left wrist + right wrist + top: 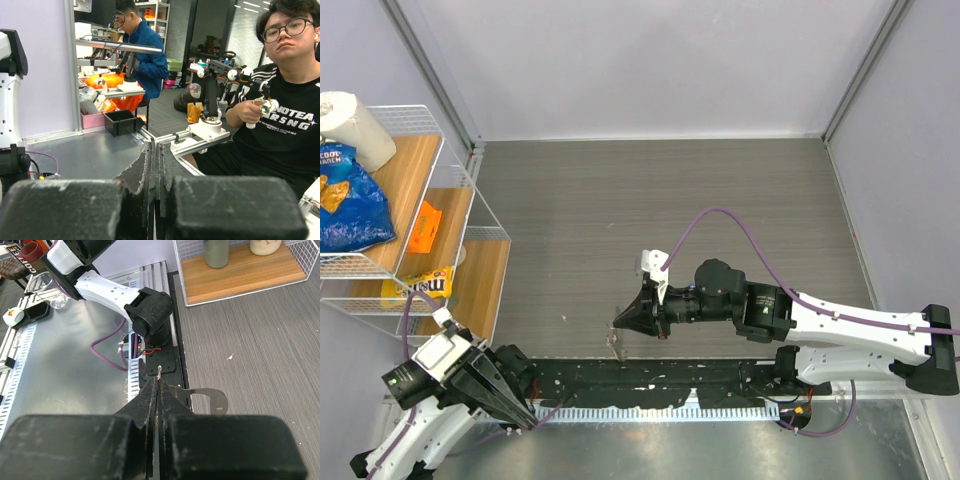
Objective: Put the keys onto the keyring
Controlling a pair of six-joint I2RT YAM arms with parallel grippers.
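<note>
Right gripper: fingers pressed together, pinching a thin silver metal sliver at the tips; key or ring, cannot tell. From those fingers hangs the grey-beige looped strap of the keyring, in the air well above the grey wood-grain table. Left gripper: closed, empty, aimed away from the table.

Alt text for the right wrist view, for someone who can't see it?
The right gripper is shut on the keyring, its grey strap looping out sideways over the dark wood-grain table. Beyond are the left arm and a wire shelf.
</note>
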